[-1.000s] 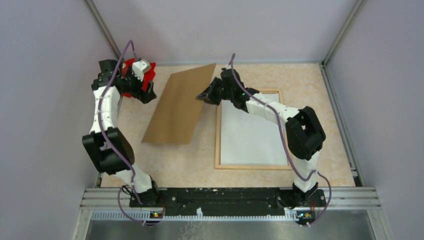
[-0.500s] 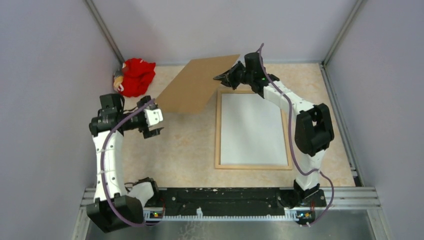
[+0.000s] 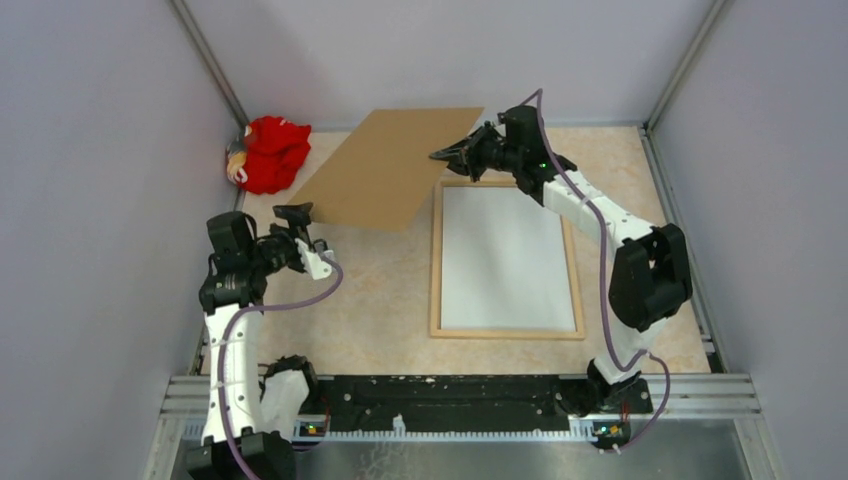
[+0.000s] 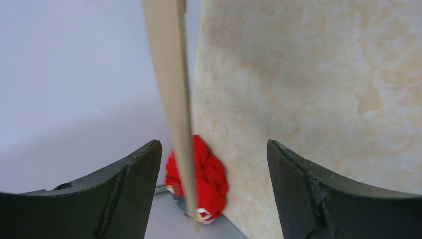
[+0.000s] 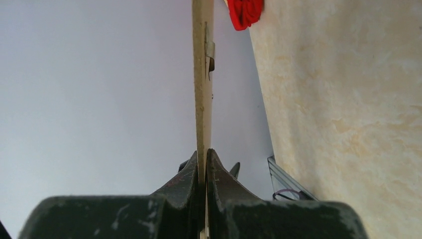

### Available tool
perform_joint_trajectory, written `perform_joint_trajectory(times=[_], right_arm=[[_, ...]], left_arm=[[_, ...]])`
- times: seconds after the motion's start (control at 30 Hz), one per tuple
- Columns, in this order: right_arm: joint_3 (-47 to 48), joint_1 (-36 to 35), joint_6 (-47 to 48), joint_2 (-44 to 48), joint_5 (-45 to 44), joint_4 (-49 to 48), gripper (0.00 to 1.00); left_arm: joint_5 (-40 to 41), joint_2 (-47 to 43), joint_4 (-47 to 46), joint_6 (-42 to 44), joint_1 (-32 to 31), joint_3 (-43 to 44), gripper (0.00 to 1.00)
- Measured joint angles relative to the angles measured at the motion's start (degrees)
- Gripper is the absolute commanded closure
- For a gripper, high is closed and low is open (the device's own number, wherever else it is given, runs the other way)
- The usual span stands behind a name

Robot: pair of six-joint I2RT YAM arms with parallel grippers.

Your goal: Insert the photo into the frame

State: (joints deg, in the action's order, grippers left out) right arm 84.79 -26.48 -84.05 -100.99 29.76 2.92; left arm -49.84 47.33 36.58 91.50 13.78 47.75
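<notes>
Clamped tight in the right claw (image 3: 447, 155), by the middle of its right-hand edge: the brown backing board (image 3: 390, 170), raised off the worktop (image 3: 370, 290) and tilted, long axis running down and leftward to a low free corner. Just beside that low corner, gaping wide with nothing between the pads: the left claw (image 3: 305, 238). In its wrist view, only the board's thin edge ahead, a little left of centre and clear of both fingers. To the right of the board, flat on the worktop: the frame (image 3: 508, 333), long axis running near to far. Inside it, a plain white sheet filling the opening, most likely the photo (image 3: 505, 255) lying face down, though no printed side visible to confirm that. Judged from this, a matter of carrying the board rightward and laying it flat over the white sheet, with a turn to match its long axis to the frame's. Nearer the frame, the right arm; nearer the board's free end, the left. Close by the board's right edge, the frame's far-left corner, so little travel needed. Open worktop between left claw and frame. Tighter at the far side, with the rear wall (image 3: 430, 50) close behind the board and a red bundle (image 3: 270, 152) in the far-left corner, near the board's left edge.
</notes>
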Motion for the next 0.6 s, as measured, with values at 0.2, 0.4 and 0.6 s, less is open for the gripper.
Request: perform_joint_trajectory(times=[0.2, 0.4, 0.6], right_arm=[[-0.1, -1.4, -0.2, 0.6, 0.6, -0.1, 1.0], [-0.1, -2.8, -0.3, 0.6, 1.3, 0.0, 1.0], [0.0, -2.9, 0.3, 0.6, 2.1, 1.1, 0.87]], left_arm=[[-0.2, -0.1, -10.2, -3.3, -1.6, -0.1, 0.26], [-0.2, -0.2, -12.4, -3.7, -2.8, -0.1, 0.73], [0.0, -0.3, -15.1, -4.3, -2.9, -0.1, 1.0]])
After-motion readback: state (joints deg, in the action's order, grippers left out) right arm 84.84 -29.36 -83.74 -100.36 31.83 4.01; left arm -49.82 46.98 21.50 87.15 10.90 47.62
